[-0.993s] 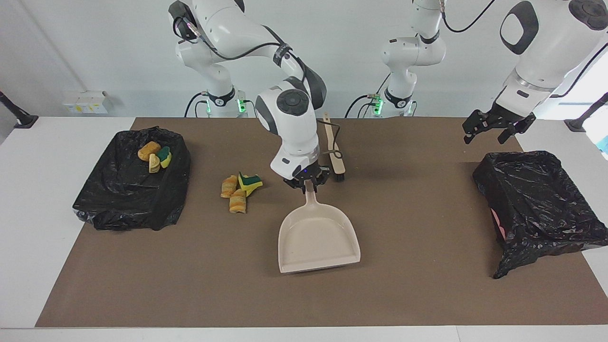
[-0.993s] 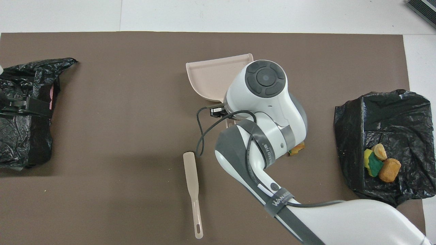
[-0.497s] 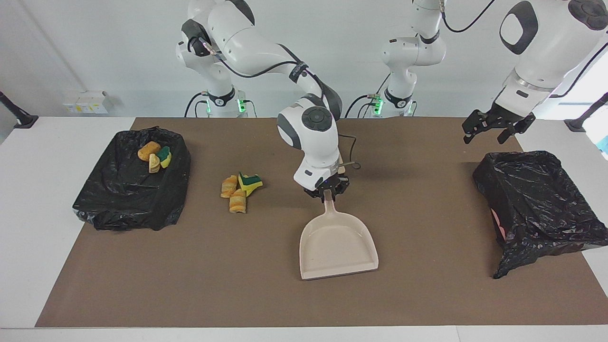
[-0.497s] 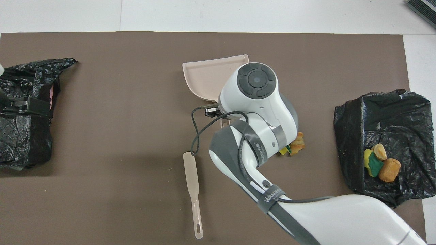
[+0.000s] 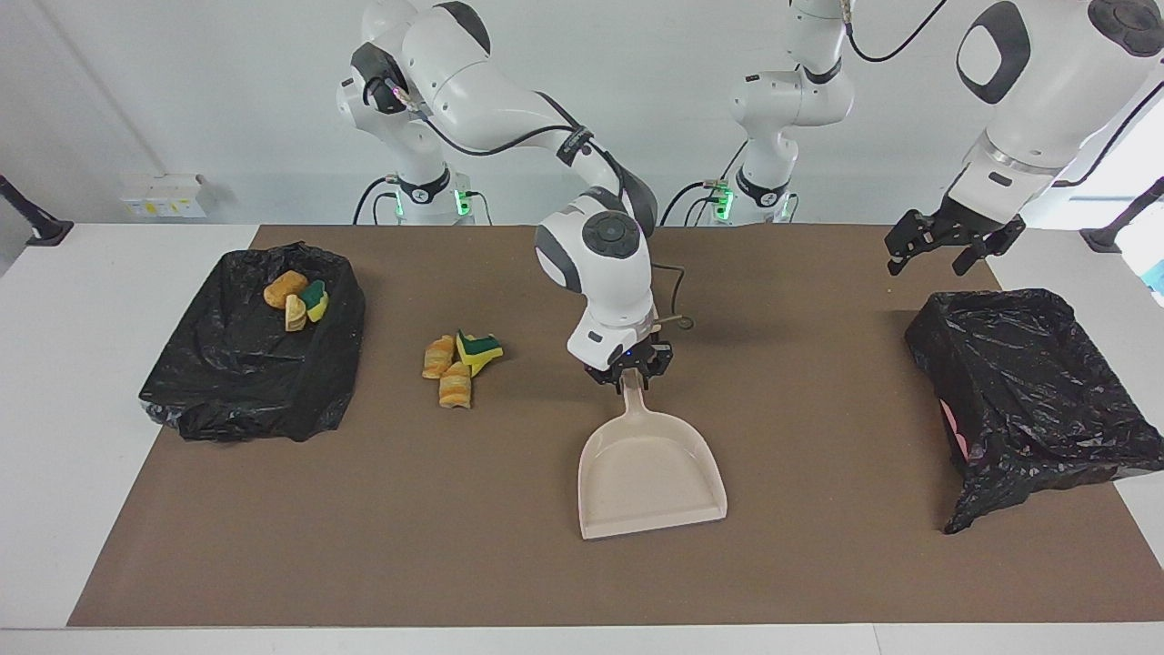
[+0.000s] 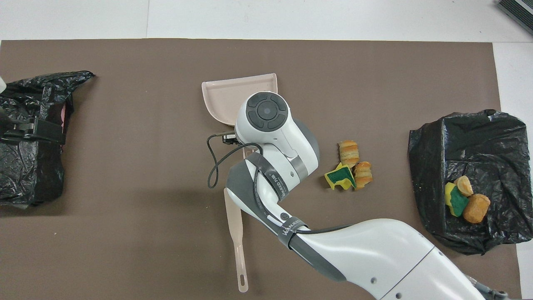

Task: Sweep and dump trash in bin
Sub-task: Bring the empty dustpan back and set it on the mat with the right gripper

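Brush bristles hidden under the right arm.

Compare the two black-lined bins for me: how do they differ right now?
The bin at the right arm's end holds three scraps; the bin at the left arm's end shows none. The left gripper hovers over the latter's inner edge; nothing hovers over the former. Three loose scraps lie beside the former. Both wear crumpled black bags.

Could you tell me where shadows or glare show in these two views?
Facing view: soft shadow on the mat beside the right gripper letting go of the dustpan; glints on the bin liner. Overhead view: a broad shadow around the brush; the right arm hides the dustpan's handle.
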### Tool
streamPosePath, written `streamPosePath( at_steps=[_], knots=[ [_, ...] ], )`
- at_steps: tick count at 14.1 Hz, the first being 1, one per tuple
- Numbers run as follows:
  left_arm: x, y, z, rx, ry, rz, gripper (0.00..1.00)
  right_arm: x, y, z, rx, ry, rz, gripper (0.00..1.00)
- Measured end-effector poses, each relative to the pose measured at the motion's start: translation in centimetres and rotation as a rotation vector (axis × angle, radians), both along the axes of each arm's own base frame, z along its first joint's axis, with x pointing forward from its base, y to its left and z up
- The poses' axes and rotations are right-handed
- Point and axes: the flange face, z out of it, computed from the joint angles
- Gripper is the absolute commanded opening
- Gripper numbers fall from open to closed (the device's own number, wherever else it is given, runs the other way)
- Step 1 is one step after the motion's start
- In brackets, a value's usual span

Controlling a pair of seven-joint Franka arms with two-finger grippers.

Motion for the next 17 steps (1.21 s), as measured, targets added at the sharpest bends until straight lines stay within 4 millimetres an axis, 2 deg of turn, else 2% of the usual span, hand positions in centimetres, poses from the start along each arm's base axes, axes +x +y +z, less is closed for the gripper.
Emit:
streamPosePath(
  at_steps=[4, 7, 9, 11, 12, 17],
  knots=[
    [0.0, -0.1, 0.0, 0.000, 0.001, -0.001, 1.00, -1.1, -0.8, 5.6, -0.005, -0.003, -0.004, 1.00],
    [0.0, -0.5, -0.1, 0.000, 0.003, -0.008, 1.00, -2.1, -4.2, 9.5, -0.019, 0.113, -0.029, 1.00],
    [0.0, -1.5, -0.4, 0.000, 0.008, -0.026, 1.00, -3.4, -5.7, 11.4, -0.043, 0.160, -0.003, 1.00],
    [0.0, -3.0, -0.9, 0.000, 0.019, -0.052, 1.00, -6.3, -5.6, 12.3, -0.065, 0.177, 0.022, 1.00],
    [0.1, -4.1, -1.5, 0.001, 0.029, -0.071, 1.00, -8.4, -5.1, 12.1, -0.073, 0.196, 0.045, 1.00],
    [1.4, -11.5, -5.3, -0.011, 0.042, -0.132, 1.00, -18.8, -1.9, 9.4, -0.035, 0.227, 0.124, 1.00]
  ],
)
